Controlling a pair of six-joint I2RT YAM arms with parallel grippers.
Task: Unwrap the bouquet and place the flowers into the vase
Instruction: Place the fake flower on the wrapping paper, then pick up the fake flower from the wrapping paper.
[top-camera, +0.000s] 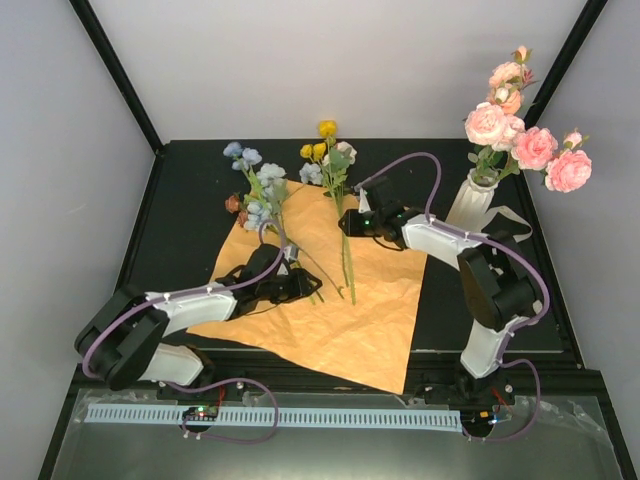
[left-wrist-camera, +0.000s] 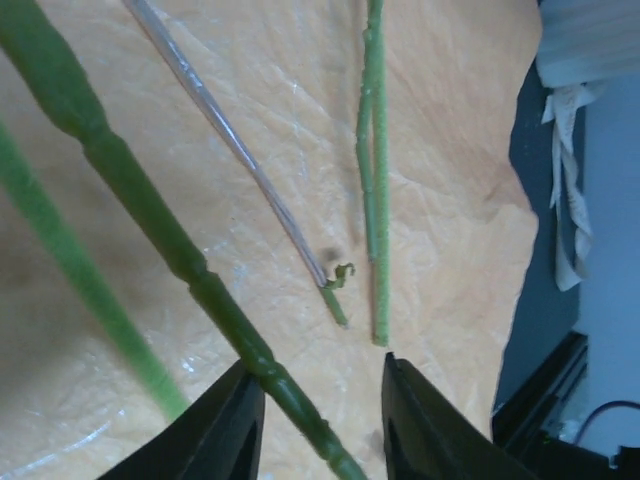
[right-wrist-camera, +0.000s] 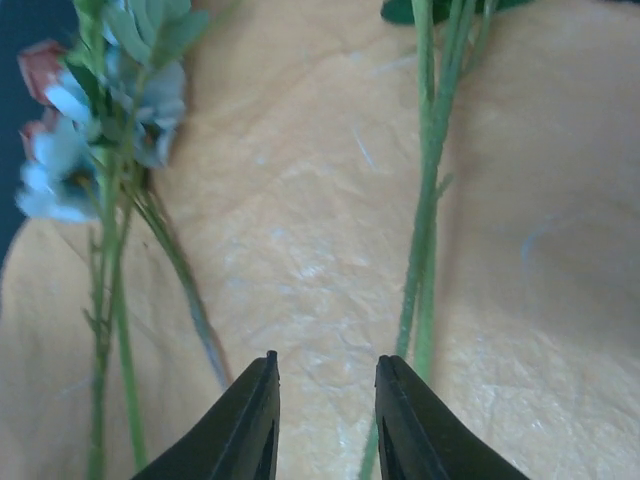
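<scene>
The orange paper lies spread flat on the black table. On it lie the pale blue flowers at the left and the yellow and cream flowers in the middle. Pink flowers stand in the white vase at the back right. My left gripper is open over the blue flowers' stems, and a thick green stem runs between its jaws, touching the left finger. My right gripper is open above the paper with nothing between its jaws. The yellow flowers' stems pass just beside its right finger.
A cream ribbon lies on the table beside the vase. Black frame posts rise at the back corners. The paper's near corner overhangs the table's front edge. Thin green stems end ahead of the left jaws.
</scene>
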